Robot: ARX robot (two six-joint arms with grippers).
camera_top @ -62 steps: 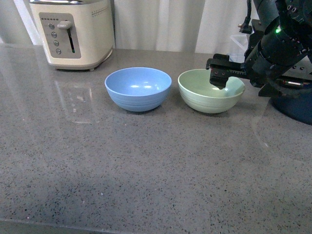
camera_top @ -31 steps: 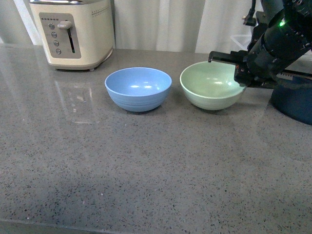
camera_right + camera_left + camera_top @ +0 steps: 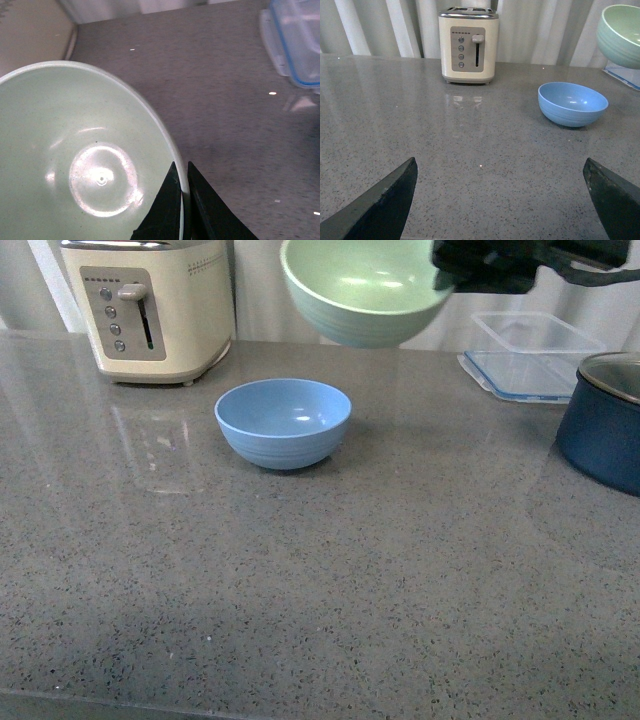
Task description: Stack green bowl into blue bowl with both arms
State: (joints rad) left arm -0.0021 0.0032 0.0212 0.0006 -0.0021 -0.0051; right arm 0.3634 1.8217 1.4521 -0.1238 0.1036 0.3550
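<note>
Green bowl: the green bowl (image 3: pixel 365 295) is up in the air, clear of the tabletop (image 3: pixel 300 590) and tipped so that its pale inside faces the front camera.
Green bowl against blue: in the front view it shows above the blue bowl (image 3: pixel 283 422) and a little to the robot's right; the two are well apart.
Right end effector: the right end effector (image 3: pixel 182 172) is nipped narrow on the green bowl's rim, with one dark finger (image 3: pixel 160 210) inside the wall and the other outside it. It carries the bowl from the bowl's right side.
Left end effector: the left end effector (image 3: pixel 499 167) stands wide. Its two dark fingers (image 3: pixel 385 200) show at the lower corners of the left wrist view with only bare tabletop between them, and they hold nothing.
Blue bowl: upright and empty on the grey speckled tabletop, touched by neither arm.
Toaster: a cream toaster (image 3: pixel 150 305) stands at the back left, near the blue bowl but apart from it.
Container: a clear plastic container (image 3: pixel 530 350) with a blue rim lies at the back right.
Pot: a dark navy pot (image 3: pixel 605 430) sits at the right edge, just in front of the container.
Backdrop: a pale curtain (image 3: pixel 260 290) hangs behind the tabletop.
</note>
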